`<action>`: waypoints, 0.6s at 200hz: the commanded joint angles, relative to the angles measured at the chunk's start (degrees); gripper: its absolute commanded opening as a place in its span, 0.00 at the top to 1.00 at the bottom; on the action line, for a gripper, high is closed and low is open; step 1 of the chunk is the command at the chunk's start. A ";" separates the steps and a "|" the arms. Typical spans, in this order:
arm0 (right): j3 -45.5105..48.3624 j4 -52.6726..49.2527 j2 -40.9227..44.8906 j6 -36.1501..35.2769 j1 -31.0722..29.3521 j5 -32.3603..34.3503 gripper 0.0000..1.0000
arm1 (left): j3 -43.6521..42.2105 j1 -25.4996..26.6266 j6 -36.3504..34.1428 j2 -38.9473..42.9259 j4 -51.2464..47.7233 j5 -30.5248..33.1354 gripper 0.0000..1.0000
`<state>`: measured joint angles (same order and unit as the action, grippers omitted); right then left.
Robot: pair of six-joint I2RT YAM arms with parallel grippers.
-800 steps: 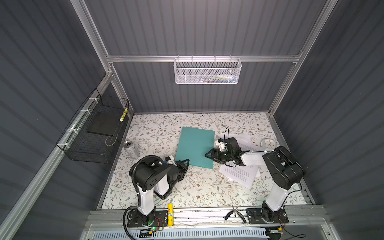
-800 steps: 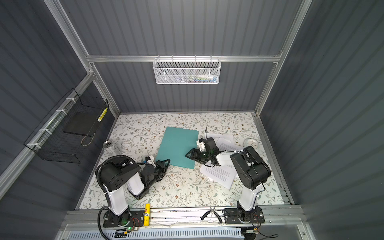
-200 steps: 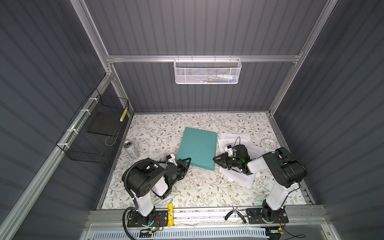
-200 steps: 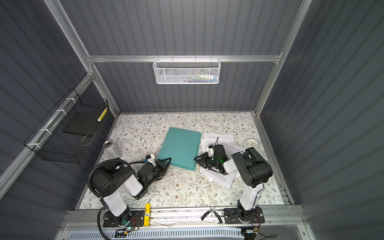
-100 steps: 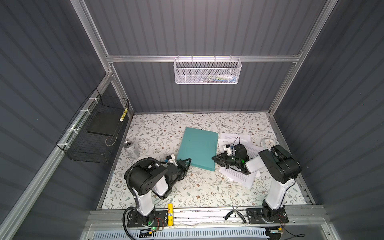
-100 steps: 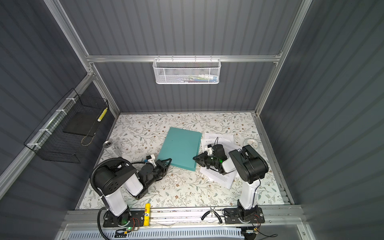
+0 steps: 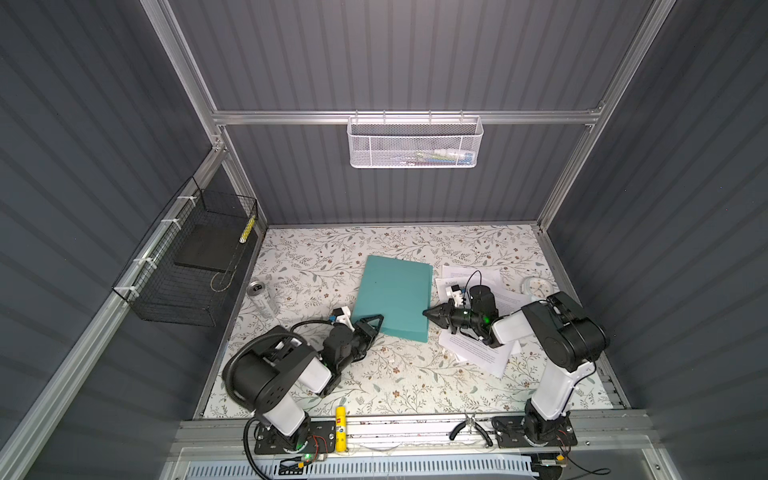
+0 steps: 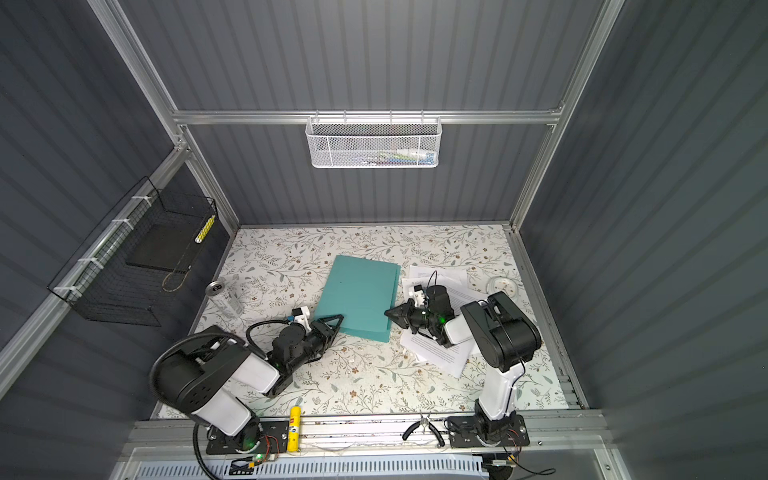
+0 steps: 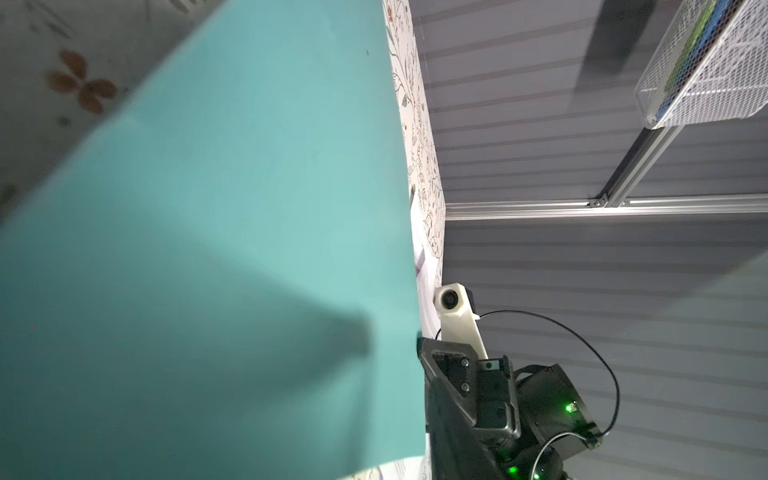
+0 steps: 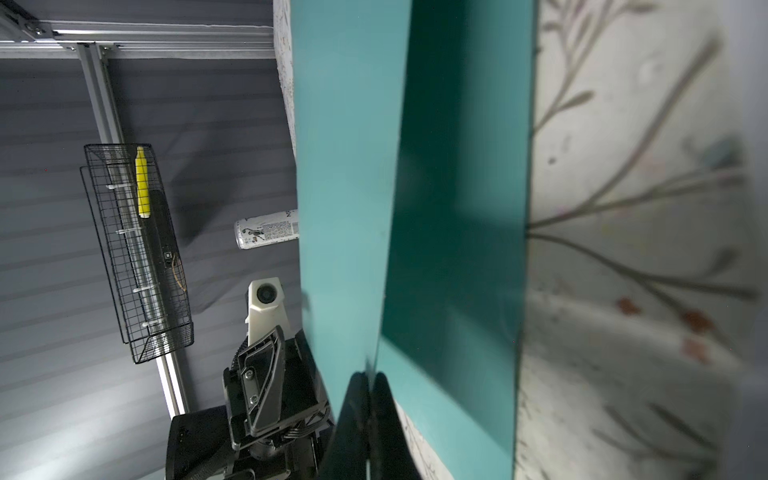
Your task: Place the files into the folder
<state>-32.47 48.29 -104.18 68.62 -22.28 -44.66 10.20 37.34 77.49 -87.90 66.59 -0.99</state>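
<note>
Right pincer [image 7: 428, 312] clamps the cover edge of the teal folder [image 7: 392, 291], seemingly to open it; left pincer [image 7: 375, 321] sits at the opposite edge, state unclear.

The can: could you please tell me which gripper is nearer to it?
Left. The left gripper is at the near left corner of the folder, on the side of the can; the right gripper is across the folder, at its right edge.

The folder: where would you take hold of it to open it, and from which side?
On the folder, pinch the top cover at the long edge beside the papers, coming in low from that side. Its two leaves part there in the right wrist view; lying flat, its faces offer no grip.
</note>
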 commanded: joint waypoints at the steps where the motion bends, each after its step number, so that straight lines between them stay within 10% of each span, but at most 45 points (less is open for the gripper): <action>1: -1.52 -4.22 2.20 -2.21 -0.39 -0.16 1.00 | 4.07 0.09 -9.53 11.83 -26.67 -1.52 0.39; 45: -3.83 -8.63 3.89 -2.68 -0.90 0.41 1.00 | 18.08 1.63 -31.84 31.83 -71.31 11.50 0.25; 120: -7.92 -17.54 8.02 -2.48 -2.48 1.82 1.00 | 22.70 13.52 -41.73 28.17 -80.87 28.86 0.23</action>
<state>-38.20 35.59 -98.35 66.46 -24.29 -43.24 29.61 45.69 43.46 -56.84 -5.89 17.10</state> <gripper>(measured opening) 0.048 0.777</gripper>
